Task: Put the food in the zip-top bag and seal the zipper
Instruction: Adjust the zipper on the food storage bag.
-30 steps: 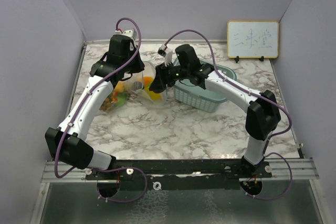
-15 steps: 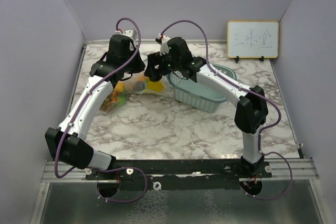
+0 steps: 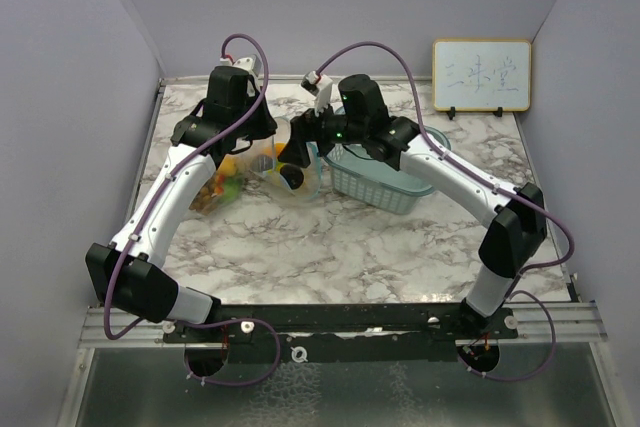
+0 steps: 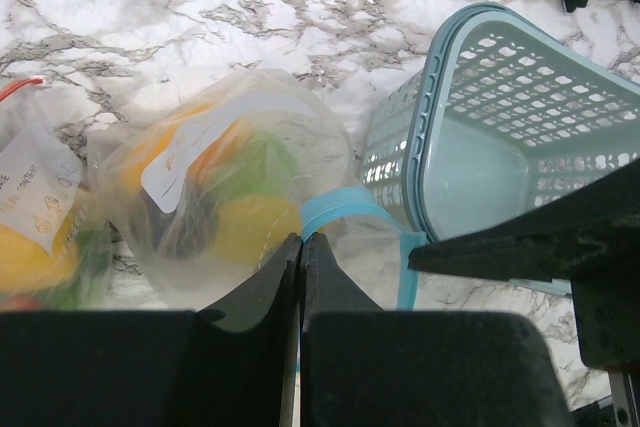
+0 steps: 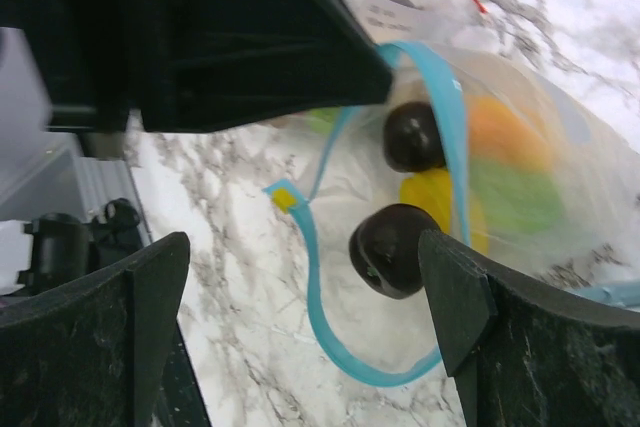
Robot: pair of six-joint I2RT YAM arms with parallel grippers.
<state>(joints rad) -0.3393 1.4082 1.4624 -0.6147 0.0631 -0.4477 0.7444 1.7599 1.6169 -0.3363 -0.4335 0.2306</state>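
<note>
1. Far left on the marble-patterned table (image 3: 350, 247), a second bag (image 4: 40, 207) of cloudy, crumpled film lies just beside the working bag. It has a red strip at its top and shows yellow and green through the plastic.
2. The left gripper (image 4: 302, 257) has its black fingers pressed together, pinching the blue rim of the zip-top bag (image 4: 240, 177). If that pinch slipped, the limp film would likely sag and close the mouth.
3. The bag is thin, wrinkled, half-clear plastic with a white label. Its blue zipper strip (image 5: 310, 277) curves in an open loop, not sealed. The food (image 5: 500, 177) sits inside: smooth rounded pieces in yellow, green and orange.
4. A dark, glossy plum (image 5: 390, 250) rests right at the mouth. Being round and slick, it could roll out or jam the zipper when the rim is pressed shut.
5. The right gripper (image 5: 305, 247) hangs over the mouth, fingers spread wide, holding nothing.
6. Just right of the bag stands a pale teal basket (image 4: 430, 127) of rigid plastic mesh.
</note>
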